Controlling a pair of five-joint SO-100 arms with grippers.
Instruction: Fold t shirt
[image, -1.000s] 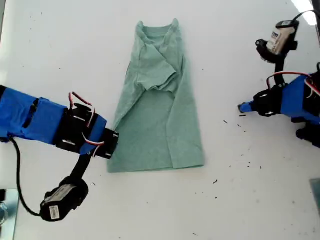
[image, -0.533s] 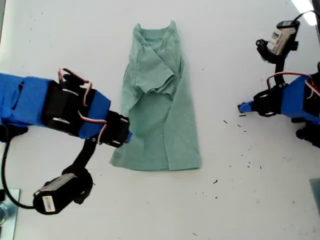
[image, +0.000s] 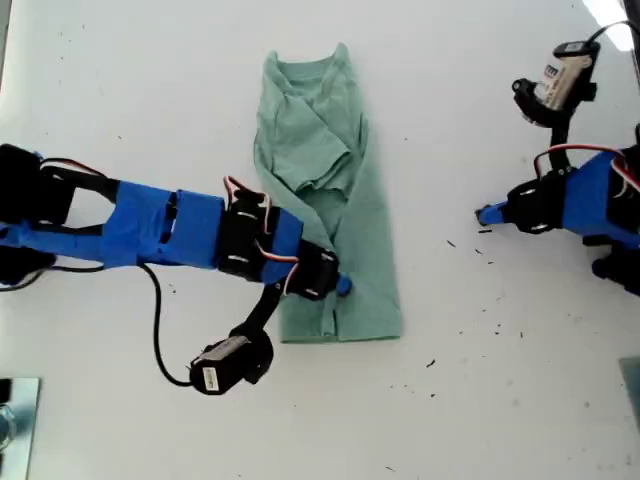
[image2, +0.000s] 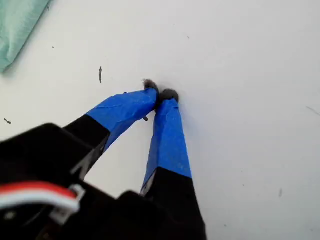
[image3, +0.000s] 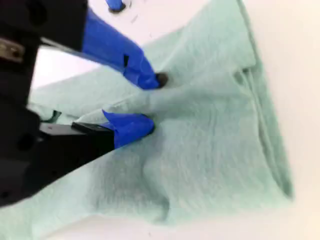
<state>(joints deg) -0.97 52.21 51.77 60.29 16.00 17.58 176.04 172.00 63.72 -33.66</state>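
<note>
The pale green t shirt (image: 340, 190) lies lengthwise mid-table in the exterior view, neck at the far end, its left side doubled over onto the body. My second gripper (image: 340, 287) reaches in from the exterior view's left and sits over the lower hem. The second wrist view shows its blue fingertips (image3: 145, 125) parted on the t shirt (image3: 215, 140), letting it go. My first gripper (image: 484, 214) rests at the exterior view's right, apart from the cloth. Its taped fingertips meet on bare table (image2: 161, 93), with only a corner of the t shirt (image2: 15, 25) in sight.
The white table (image: 480, 400) carries small dark specks (image: 490, 320) toward the exterior view's right. A metal object (image: 15, 420) sits at that view's lower left corner. The second arm's camera and cable (image: 225, 365) hang just off the hem.
The second arm has swept toward the exterior view's right, dragging the shirt's lower left edge over the body, so the shirt is narrower. The first arm has not moved.
</note>
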